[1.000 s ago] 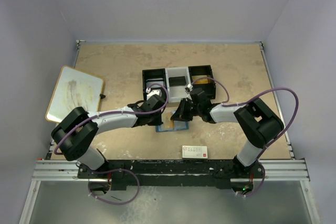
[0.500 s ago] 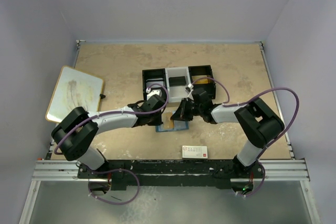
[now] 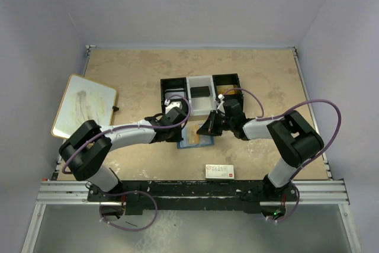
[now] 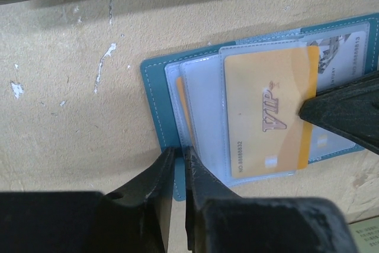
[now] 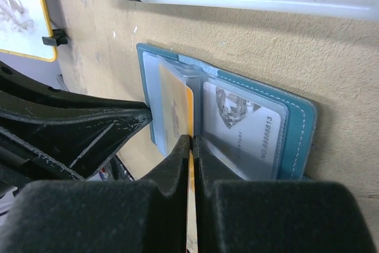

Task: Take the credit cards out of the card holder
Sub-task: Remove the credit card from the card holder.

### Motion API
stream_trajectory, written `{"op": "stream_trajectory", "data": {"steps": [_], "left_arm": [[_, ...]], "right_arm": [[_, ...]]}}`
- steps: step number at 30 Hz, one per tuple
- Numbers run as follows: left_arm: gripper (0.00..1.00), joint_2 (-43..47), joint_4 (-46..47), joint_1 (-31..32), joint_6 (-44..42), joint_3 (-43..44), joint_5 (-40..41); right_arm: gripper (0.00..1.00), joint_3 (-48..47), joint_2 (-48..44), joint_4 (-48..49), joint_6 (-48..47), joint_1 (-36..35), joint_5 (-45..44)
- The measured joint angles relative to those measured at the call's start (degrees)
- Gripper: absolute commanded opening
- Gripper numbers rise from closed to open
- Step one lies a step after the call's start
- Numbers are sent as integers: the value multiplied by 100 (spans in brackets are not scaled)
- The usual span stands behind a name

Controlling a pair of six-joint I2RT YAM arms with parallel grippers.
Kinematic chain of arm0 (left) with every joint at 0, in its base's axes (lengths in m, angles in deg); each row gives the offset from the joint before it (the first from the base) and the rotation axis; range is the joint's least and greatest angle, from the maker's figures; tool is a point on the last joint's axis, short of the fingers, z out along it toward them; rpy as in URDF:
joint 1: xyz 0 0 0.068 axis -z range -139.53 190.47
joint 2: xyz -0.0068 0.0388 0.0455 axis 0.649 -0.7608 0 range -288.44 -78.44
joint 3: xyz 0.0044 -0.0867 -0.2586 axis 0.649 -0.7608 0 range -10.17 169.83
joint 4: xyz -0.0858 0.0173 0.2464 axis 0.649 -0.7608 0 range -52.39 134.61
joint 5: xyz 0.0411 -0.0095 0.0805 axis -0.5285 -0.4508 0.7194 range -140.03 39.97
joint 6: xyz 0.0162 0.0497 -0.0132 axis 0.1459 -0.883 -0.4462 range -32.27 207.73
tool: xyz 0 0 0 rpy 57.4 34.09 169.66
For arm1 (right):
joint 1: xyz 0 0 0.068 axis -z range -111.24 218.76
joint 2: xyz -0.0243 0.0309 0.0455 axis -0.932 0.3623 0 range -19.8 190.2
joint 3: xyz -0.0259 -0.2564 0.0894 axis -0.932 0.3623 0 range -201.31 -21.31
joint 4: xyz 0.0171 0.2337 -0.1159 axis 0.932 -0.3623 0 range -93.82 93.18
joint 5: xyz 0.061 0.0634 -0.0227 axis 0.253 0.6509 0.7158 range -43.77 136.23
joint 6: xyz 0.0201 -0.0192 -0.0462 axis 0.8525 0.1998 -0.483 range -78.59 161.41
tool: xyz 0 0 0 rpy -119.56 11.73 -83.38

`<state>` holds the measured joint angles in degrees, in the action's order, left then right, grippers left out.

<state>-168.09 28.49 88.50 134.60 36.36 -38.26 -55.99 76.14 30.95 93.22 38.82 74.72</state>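
The card holder (image 3: 194,141) lies open on the table, a blue wallet (image 4: 155,102) with clear pockets. My left gripper (image 4: 178,153) is shut on its left edge, pinning it down. A gold-yellow credit card (image 4: 266,117) marked VIP sits in the middle pocket, its right end sticking out a little. My right gripper (image 5: 192,140) is shut on that gold card's (image 5: 175,108) edge; its dark fingertip (image 4: 346,117) shows in the left wrist view. A pale grey-white card (image 5: 244,124) stays in the pocket (image 4: 342,42) on the right. From above, the left gripper (image 3: 179,136) and right gripper (image 3: 208,129) meet over the wallet.
A black-and-white compartment tray (image 3: 201,90) stands just behind the wallet. A white board with a yellow rim (image 3: 83,105) lies at the left. A white box with red print (image 3: 219,172) rests near the front edge, close to the wallet's right end (image 4: 364,235).
The right gripper has closed on the gold card and shifted slightly right, uncovering more of the wallet. The left gripper has stayed on the wallet's edge.
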Motion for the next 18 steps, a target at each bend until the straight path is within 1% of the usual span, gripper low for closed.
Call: {"op": "stream_trajectory", "data": {"steps": [5, 7, 10, 15, 18], "left_arm": [[26, 278, -24, 0, -7, 2, -7], [28, 446, 13, 0, -24, 24, -39], [28, 527, 210, 0, -92, 179, -225], [21, 175, 684, 0, -151, 374, -678], [18, -129, 715, 9, -199, 376, -776]], "right_arm": [[5, 31, 0, 105, 2, 0, 61], [6, 46, 0, 153, 2, 0, 98], [7, 72, 2, 227, 4, 0, 111], [7, 153, 7, 315, 35, 0, 129], [8, 245, 7, 463, 107, 0, 195]]}}
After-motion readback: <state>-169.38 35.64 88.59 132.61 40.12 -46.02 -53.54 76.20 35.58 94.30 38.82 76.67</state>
